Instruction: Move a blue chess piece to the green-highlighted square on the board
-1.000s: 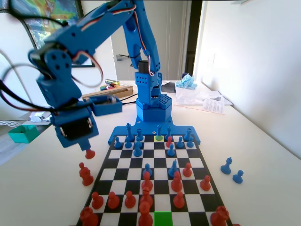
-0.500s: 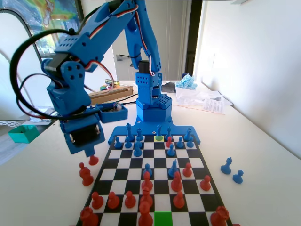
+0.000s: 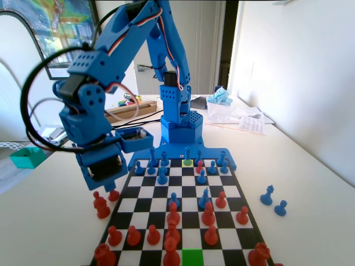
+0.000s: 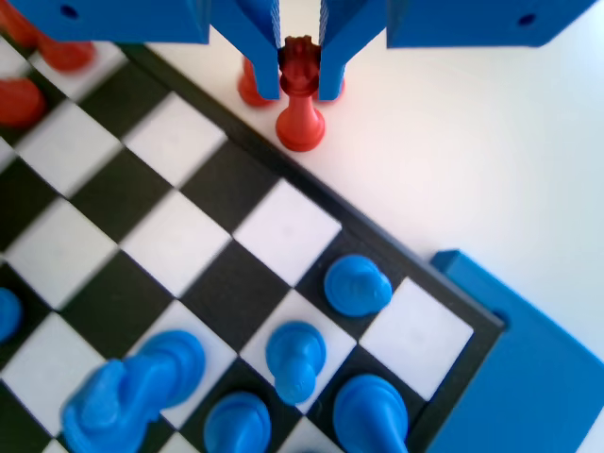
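My gripper [image 3: 112,188] hangs low just off the left edge of the board [image 3: 186,191] in the fixed view. It is shut on a red crowned piece [image 3: 113,195]. From the wrist, the two jaws of the gripper [image 4: 300,90] clamp the crown of that red piece [image 4: 300,118], whose base is over the white table beside the board's [image 4: 179,236] rim. The green-highlighted square [image 3: 192,257] lies bare at the near edge. A slim blue chess piece [image 3: 187,153] stands on the paler yellow-green square [image 3: 187,163] in the far row, well away from the gripper.
Other red pieces [image 3: 100,203] stand on the table left of the board, close to the held one. Two blue pieces [image 3: 267,195] stand off the board at the right. Blue pawns [image 4: 357,284] stand near the far left corner of the board. Red pieces crowd the near rows.
The gripper has come down and to the right with the red piece, from higher at the left toward the board's left edge.
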